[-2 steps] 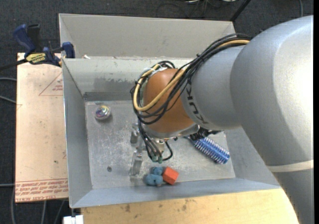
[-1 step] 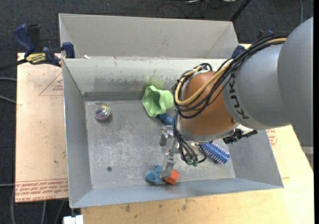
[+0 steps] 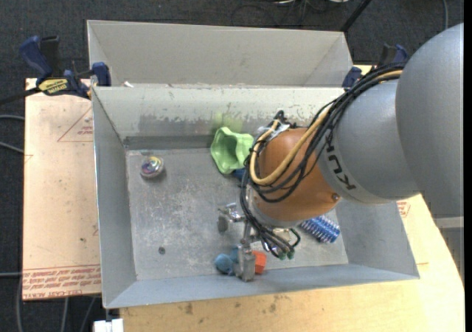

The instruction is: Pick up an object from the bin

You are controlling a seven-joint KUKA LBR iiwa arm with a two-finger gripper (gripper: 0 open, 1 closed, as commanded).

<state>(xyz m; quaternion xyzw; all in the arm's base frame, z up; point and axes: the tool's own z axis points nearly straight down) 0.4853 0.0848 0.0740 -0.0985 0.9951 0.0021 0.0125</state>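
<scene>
The gripper (image 3: 248,260) hangs low by the bin's (image 3: 110,198) near wall, about midway along it. Whether it is spread or pressed together I cannot tell. A small blue rounded lump (image 3: 224,263) lies just beside it, on the side away from the arm, and an orange-red piece (image 3: 259,263) sits against its other side. The pick likely turns on that sideways offset: neither thing seems centred beneath it. The green plastic dish lies well apart, toward the far wall.
</scene>
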